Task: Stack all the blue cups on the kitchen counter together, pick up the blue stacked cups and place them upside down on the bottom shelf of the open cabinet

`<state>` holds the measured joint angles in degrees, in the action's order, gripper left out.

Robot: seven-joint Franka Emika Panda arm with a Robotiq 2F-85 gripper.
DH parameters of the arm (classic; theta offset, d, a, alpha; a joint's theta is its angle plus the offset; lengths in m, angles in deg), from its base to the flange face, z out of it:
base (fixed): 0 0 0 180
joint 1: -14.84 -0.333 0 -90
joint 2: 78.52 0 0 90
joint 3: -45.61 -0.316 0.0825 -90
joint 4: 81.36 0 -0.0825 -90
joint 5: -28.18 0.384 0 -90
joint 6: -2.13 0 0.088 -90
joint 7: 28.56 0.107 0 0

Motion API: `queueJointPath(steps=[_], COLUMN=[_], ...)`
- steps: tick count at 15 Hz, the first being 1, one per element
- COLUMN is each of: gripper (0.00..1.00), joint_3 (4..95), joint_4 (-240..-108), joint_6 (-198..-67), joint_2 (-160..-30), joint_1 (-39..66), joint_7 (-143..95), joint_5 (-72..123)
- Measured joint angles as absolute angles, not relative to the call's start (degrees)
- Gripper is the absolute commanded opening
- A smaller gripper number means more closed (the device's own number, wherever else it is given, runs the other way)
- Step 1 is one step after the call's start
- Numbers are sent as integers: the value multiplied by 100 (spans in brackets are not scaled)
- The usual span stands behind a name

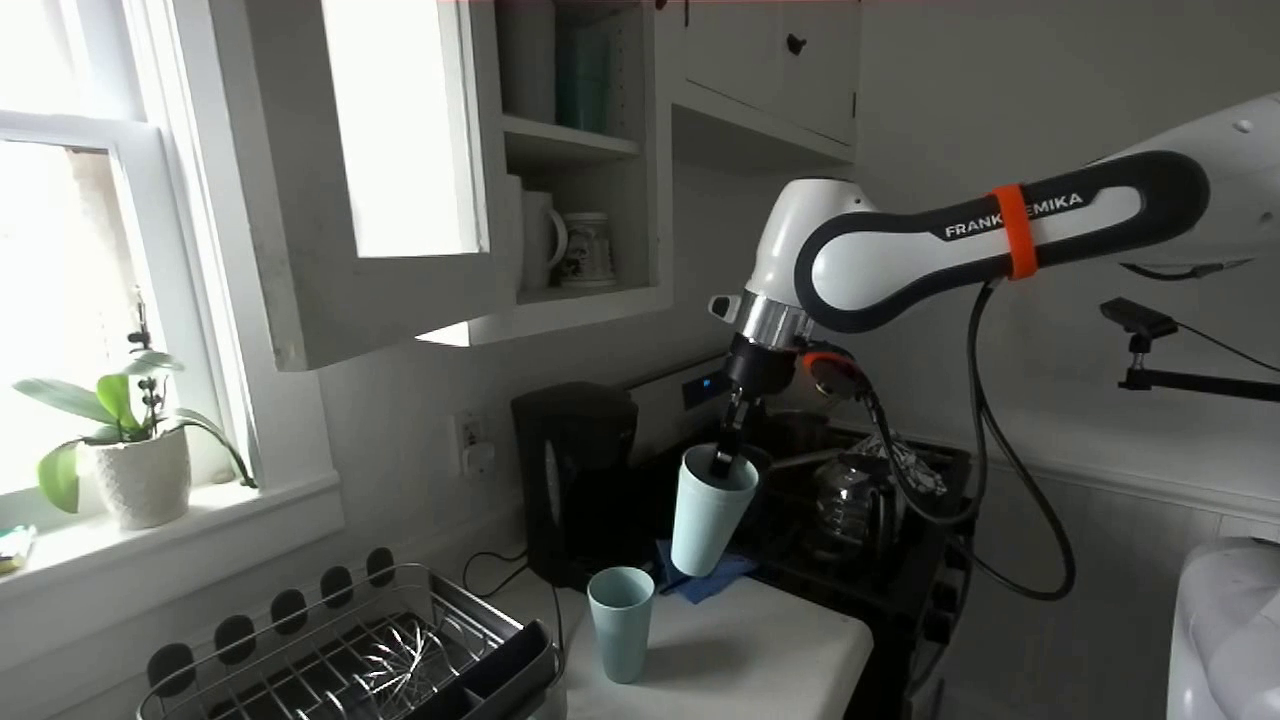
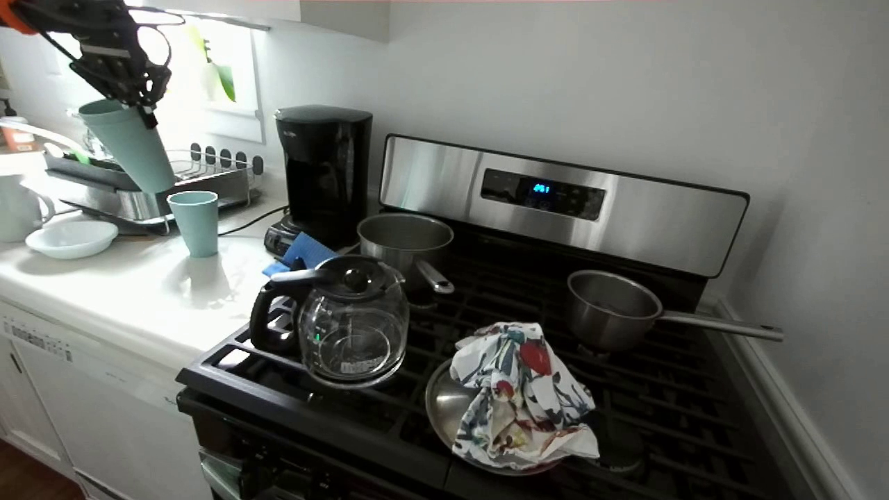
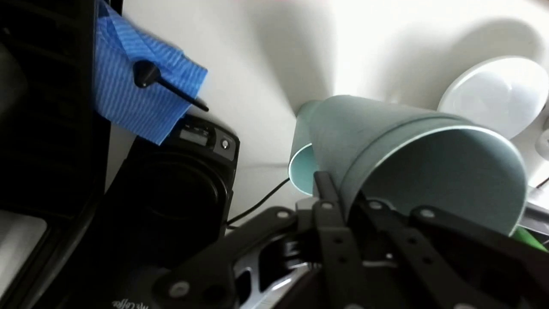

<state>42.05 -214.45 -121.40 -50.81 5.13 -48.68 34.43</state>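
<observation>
The gripper [image 3: 342, 191] pinches the stack [image 1: 708, 522] of pale blue cups by the wall at its mouth, its fingers [image 3: 324, 193] drawn narrow with that wall between them: in the wrist view one finger lies along the outside and the other reaches into the mouth. From the fingers the body of the stack slants down and away, mouth up and tilted, base lowest, held in the air over the counter [image 1: 780, 655]. A second rim line runs just under the top one, so at least two cups are nested; the exact count I cannot tell. Another cup [image 1: 623, 630] stands upright on the counter, lower than the fingers and apart from them; in an exterior view a gap shows between it and the base of the stack, while in the wrist view the stack hides part of it. The cup is near the rack [image 1: 475, 605], with a white bowl [image 2: 73, 239] on the side away from the stove [image 2: 437, 180]. A blue cloth [image 3: 137, 94] lies on the counter along the stove's edge, near the coffee maker [image 2: 323, 149]. In the open cabinet [image 1: 660, 180], a mug [image 1: 538, 240] and a stein [image 1: 588, 250] stand on the bottom shelf [image 1: 570, 299], higher than the stack and well apart from it.
</observation>
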Motion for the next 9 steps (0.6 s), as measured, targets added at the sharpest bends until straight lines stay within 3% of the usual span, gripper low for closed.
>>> queueJointPath(steps=[9], gripper=[2], joint_3=[4198], joint_4=[-21103], joint_6=[-13196], joint_2=[-6139], joint_1=[251], joint_7=[-4948], joint_5=[3496])
